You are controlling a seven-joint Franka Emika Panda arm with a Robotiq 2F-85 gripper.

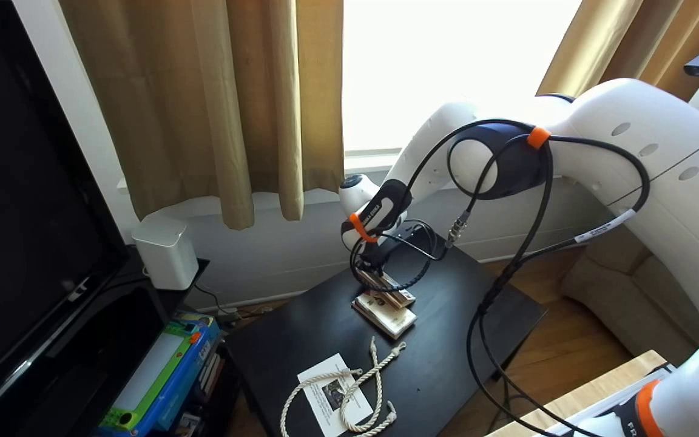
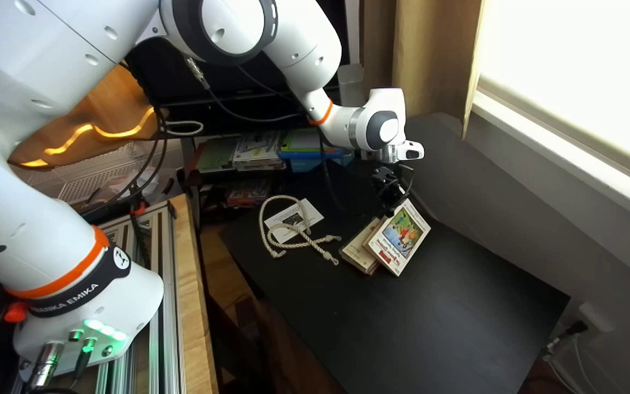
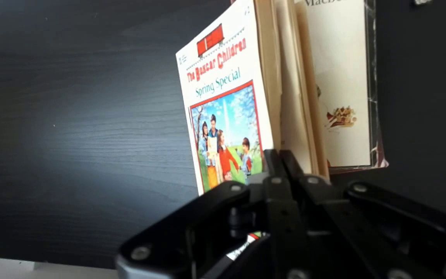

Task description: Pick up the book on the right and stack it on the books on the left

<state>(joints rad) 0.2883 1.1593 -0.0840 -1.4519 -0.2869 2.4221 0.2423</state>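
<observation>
Tilted up over the dark table, the Boxcar Children book flashes a white cover, bold red title, red-framed picture of figures outdoors, and pages splayed apart along its edge! It overlaps the cream-topped stack, which lies between two and three o'clock of it in the wrist view. The gripper, at five o'clock there, has its fingers nearly together, front pages pinched between them. In an exterior view the arm stretches from three o'clock, wrist dipped low over the books.
</observation>
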